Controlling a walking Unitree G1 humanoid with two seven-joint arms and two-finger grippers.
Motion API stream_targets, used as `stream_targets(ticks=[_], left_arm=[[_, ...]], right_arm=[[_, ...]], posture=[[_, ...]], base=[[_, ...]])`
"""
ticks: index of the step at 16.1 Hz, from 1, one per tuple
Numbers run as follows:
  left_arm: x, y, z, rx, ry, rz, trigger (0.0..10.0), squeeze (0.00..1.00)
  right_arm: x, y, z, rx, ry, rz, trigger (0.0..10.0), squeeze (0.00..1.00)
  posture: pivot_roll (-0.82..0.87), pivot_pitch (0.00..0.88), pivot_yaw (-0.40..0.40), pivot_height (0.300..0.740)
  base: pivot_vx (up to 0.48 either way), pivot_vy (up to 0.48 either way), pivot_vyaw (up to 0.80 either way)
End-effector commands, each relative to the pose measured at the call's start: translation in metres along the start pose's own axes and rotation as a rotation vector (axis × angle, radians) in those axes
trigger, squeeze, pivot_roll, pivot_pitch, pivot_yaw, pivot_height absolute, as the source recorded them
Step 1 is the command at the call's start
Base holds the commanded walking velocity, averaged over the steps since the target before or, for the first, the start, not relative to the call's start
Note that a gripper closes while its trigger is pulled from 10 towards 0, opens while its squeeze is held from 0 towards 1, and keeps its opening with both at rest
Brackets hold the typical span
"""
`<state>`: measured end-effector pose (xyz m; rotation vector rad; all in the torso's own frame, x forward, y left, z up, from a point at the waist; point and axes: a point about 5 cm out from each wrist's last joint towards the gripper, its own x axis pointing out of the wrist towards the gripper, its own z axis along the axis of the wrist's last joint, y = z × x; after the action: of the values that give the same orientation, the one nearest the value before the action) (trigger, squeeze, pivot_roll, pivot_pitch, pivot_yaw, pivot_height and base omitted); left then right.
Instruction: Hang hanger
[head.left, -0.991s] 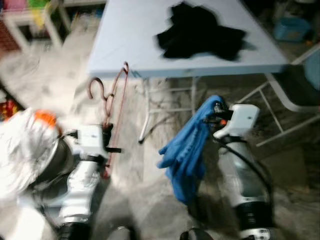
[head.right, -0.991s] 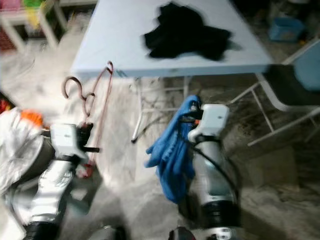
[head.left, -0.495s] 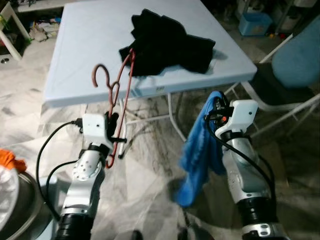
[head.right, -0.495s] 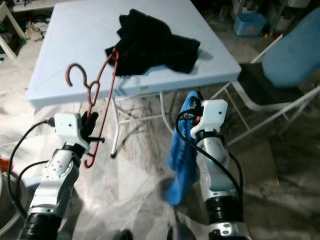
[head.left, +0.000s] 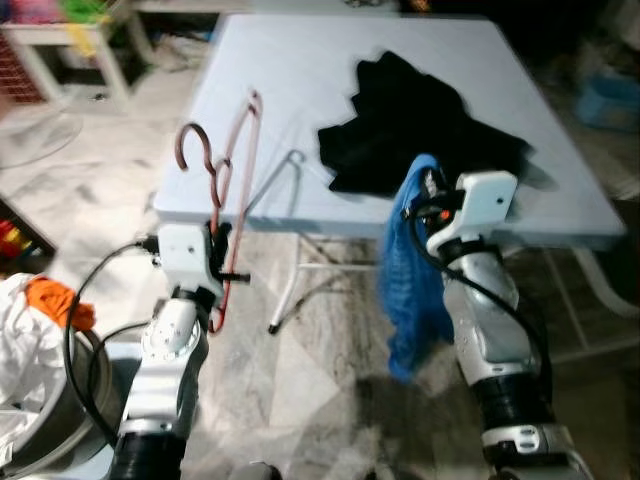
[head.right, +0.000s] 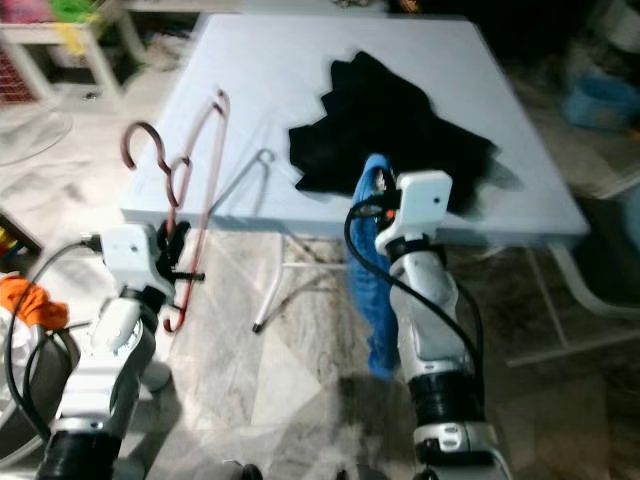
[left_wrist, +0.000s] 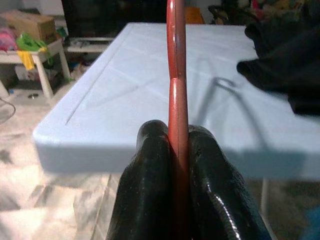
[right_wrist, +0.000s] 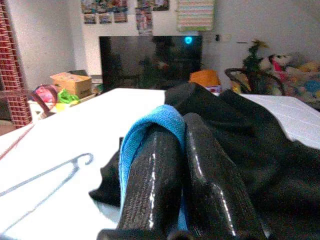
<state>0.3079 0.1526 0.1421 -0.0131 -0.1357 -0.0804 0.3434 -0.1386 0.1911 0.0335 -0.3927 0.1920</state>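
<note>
Red hanger (head.left: 228, 190) pinched upright in left gripper (left_wrist: 177, 150), just short of the pale blue table (head.left: 280, 60). Right gripper (right_wrist: 182, 150) clamps blue cloth (head.left: 410, 270) near black garment (head.left: 420, 125).

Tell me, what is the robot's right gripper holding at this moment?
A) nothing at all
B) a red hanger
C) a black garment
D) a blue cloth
D: the right gripper is shut on a blue cloth that hangs down from it in front of the table, while the red hanger is pinched in the left gripper and the black garment lies on the table.
</note>
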Motion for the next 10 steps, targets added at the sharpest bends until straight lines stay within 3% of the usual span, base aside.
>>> stream_targets(ticks=[1, 3, 8, 10], left_arm=[[0.005, -0.014, 0.014, 0.004, -0.050, -0.045, 10.0, 0.00], [0.008, -0.018, 0.027, -0.002, -0.088, -0.062, 10.0, 0.00], [0.006, -0.018, 0.023, 0.002, -0.069, -0.068, 10.0, 0.00], [0.005, -0.021, 0.027, 0.036, -0.094, -0.060, 10.0, 0.00]], right_arm=[[-0.002, -0.012, 0.003, -0.008, -0.010, -0.033, 10.0, 0.00], [-0.001, -0.012, 0.003, -0.013, -0.010, -0.031, 10.0, 0.00], [0.002, -0.015, 0.007, -0.017, -0.021, -0.033, 10.0, 0.00], [0.002, -0.014, 0.005, -0.017, -0.013, -0.025, 10.0, 0.00]], posture=[[0.04, 0.156, -0.025, 0.740], [0.04, 0.158, -0.025, 0.740], [0.04, 0.156, -0.029, 0.740], [0.05, 0.157, -0.033, 0.740]], base=[[0.439, 0.000, 0.00], [0.431, 0.000, 0.00], [0.406, 0.000, 0.00], [0.000, 0.000, 0.00]])
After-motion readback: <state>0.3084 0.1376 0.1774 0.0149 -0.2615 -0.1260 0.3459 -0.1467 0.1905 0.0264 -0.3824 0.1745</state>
